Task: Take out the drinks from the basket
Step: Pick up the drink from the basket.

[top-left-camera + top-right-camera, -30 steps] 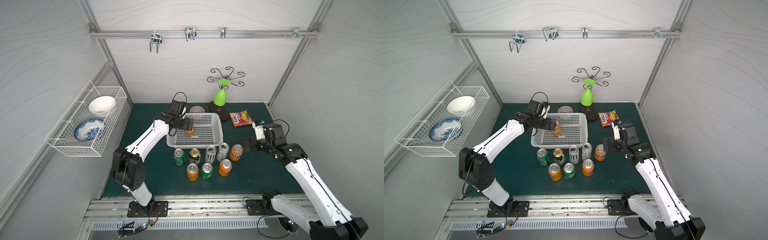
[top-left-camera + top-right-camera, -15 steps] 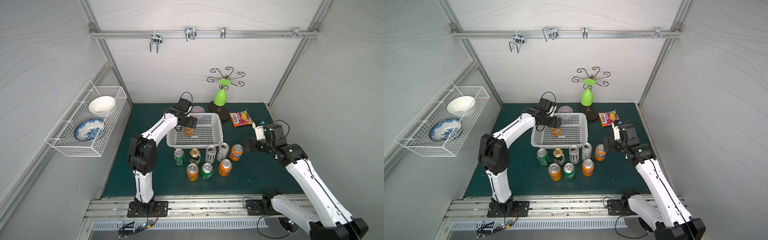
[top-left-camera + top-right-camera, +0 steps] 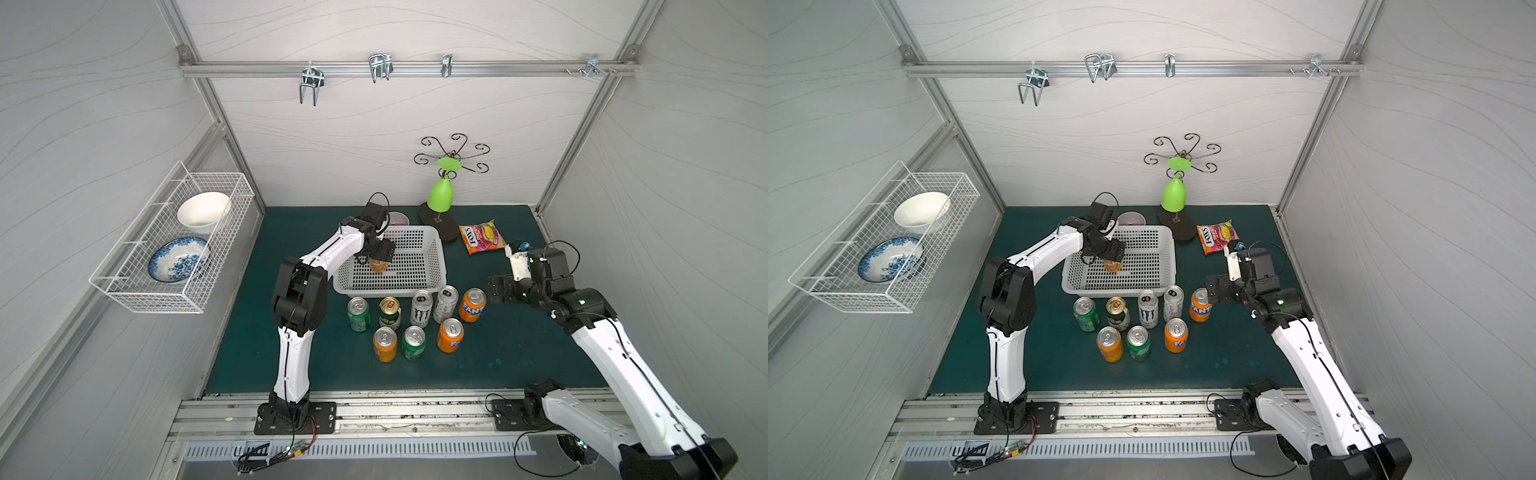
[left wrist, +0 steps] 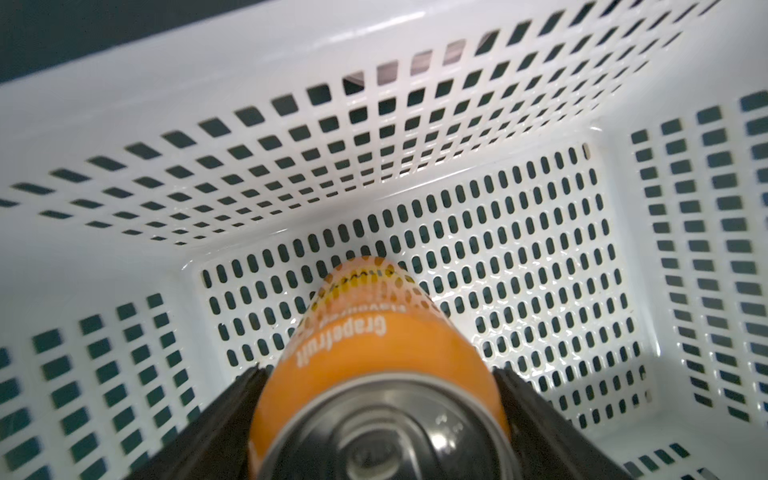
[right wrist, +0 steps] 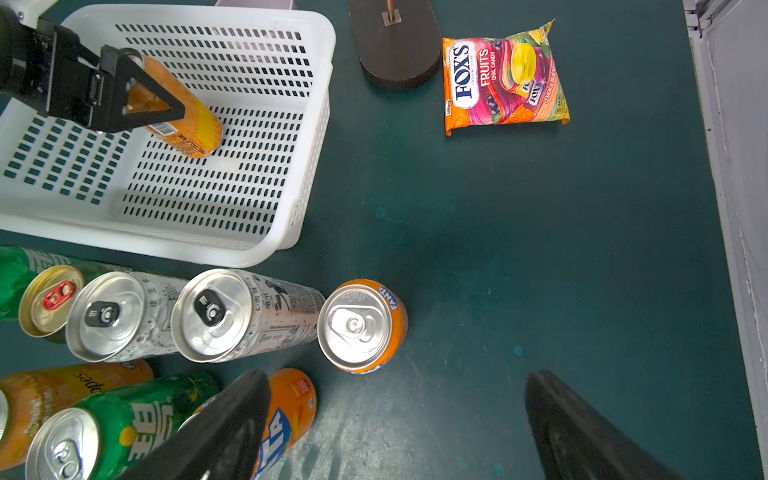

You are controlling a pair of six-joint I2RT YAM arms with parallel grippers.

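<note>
wire rack (image 3: pixel 137 291): we see it on the left wall, holding a white bowl (image 3: pixel 203 212) and a blue-patterned bowl (image 3: pixel 178 259), well apart from the bench (image 3: pixel 498 353).
left tool (image 4: pixel 377 372): it reaches down into the basket (image 3: pixel 441 266), and we see its black fingers pressed against both sides of the orange can (image 5: pixel 187 120), near its top.
orange can: the only drink inside the basket, in the half nearer the left arm, with perforated walls around it on every side.
back row of five cans (image 3: pixel 421 308): upright on the bench just in front of the basket, green, gold-topped, two tall silver-white, then orange.
front row of three cans (image 3: pixel 414 342): orange, green, orange, upright, nearer the robot.
cup (image 3: pixel 397 217): pale mauve, just behind the basket's far wall.
stand (image 3: pixel 440 228): dark base beside the basket's far right corner, with a green glass (image 3: pixel 440 195) hanging from it upside down.
candy bag (image 3: pixel 482 237): flat on the bench, right of the stand.
right tool (image 5: pixel 395 378): jaws wide apart with nothing between them, hovering beside the right end of the back row.
hard to tell: we cannot say whether the gripped can's base touches the basket floor. In both top views the left tool covers its top and in the top left one the arm hides part of the cup. In the right wrist view the edge cuts off the leftmost cans.
</note>
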